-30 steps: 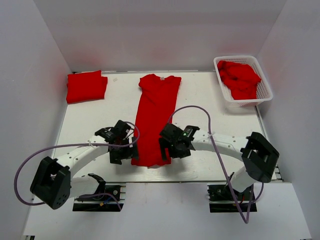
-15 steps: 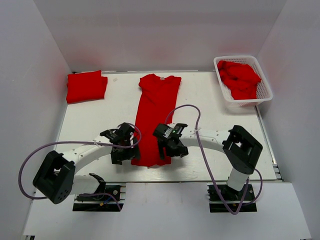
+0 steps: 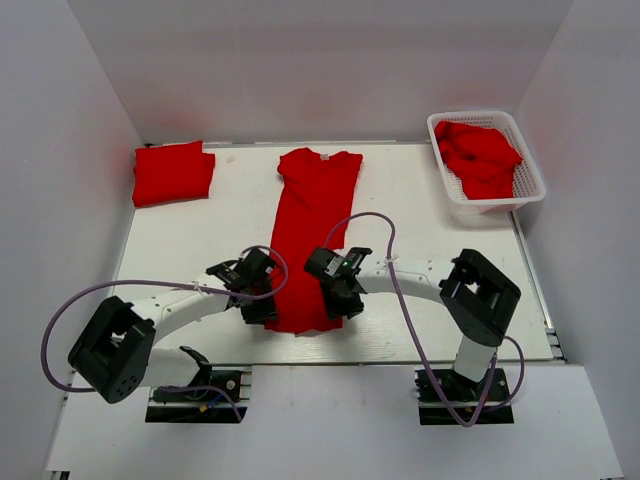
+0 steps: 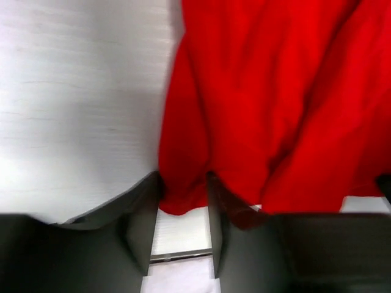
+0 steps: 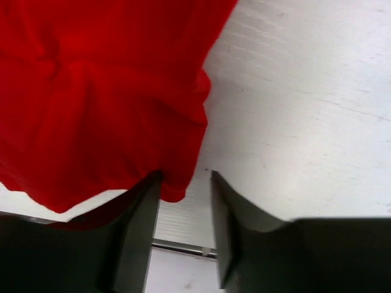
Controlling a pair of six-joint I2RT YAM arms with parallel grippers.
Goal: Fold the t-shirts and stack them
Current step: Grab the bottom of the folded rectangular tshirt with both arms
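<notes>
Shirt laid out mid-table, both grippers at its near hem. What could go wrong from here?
1. Right gripper: only the tip of the shirt hem corner sits between its open fingers, close to one of them. Closing could catch too little, and the corner may slip.
2. Left gripper has more cloth in its gap, so uneven grips could skew the fold.
3. The hem is bunched in folds, so a pinch may take only the top layer.

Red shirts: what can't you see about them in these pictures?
1. Top view: the laid-out shirt has its near corners partly hidden under the left gripper and right gripper.
2. Wrist views: frame edges cut off most of it.
3. The basket and folded pile: heaped and small, so shirts cannot be counted.
</notes>
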